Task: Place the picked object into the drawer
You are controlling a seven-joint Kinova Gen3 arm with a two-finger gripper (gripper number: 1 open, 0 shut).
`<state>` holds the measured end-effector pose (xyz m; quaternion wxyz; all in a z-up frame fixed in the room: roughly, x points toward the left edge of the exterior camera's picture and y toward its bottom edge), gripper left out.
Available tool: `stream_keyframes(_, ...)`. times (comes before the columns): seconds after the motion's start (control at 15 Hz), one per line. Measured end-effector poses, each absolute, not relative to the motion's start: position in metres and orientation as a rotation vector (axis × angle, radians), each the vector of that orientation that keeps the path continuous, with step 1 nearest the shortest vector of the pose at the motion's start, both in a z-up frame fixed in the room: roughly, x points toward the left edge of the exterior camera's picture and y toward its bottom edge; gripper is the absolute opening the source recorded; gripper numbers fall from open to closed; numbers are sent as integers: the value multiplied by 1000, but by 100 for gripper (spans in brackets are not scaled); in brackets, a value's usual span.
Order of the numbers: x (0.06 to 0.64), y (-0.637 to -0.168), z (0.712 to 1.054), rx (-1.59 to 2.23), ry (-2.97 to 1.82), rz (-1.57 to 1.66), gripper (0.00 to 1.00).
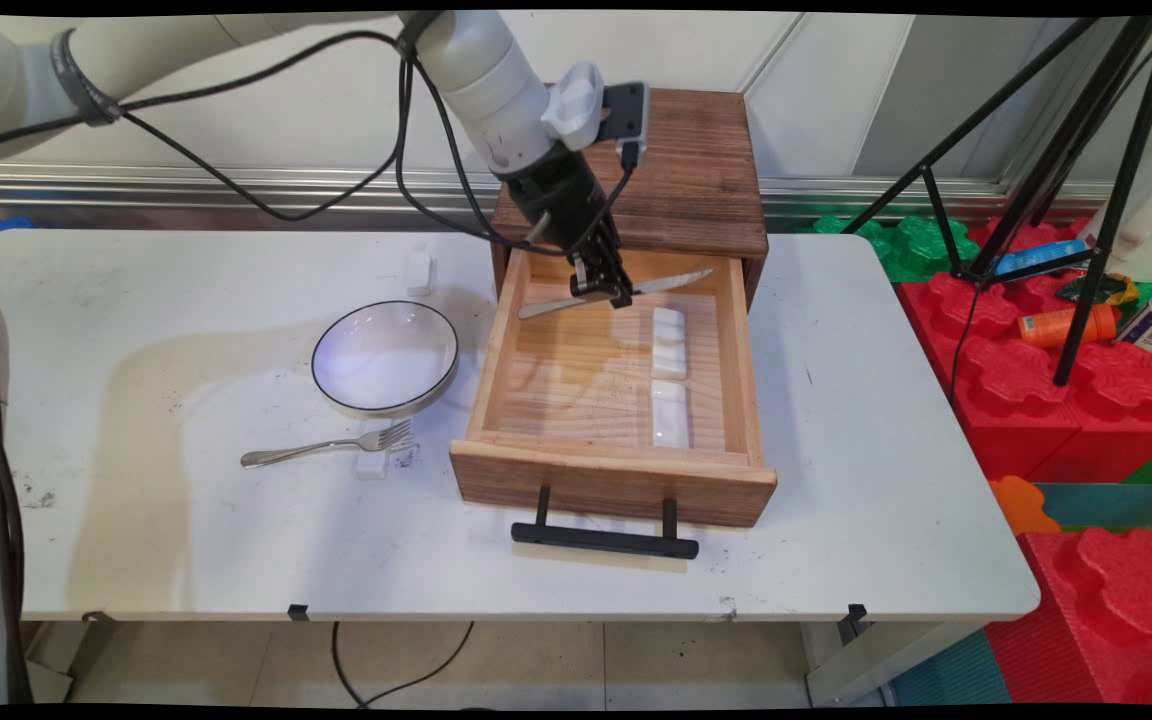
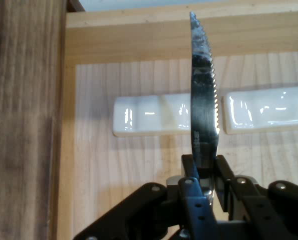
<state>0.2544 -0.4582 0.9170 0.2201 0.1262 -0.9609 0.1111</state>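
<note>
Knife [image 1: 626,291], serrated, sits clamped near its middle between the closed fingers of the end effector [image 1: 608,290], held above the back of the open wooden drawer [image 1: 496,350]. Two white rests [image 1: 669,342] lie on the drawer floor below the blade.
</note>
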Motion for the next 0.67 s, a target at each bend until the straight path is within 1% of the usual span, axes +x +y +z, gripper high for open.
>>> stream_keyframes(0.67,259,-474,872,346,-2658,297,0)
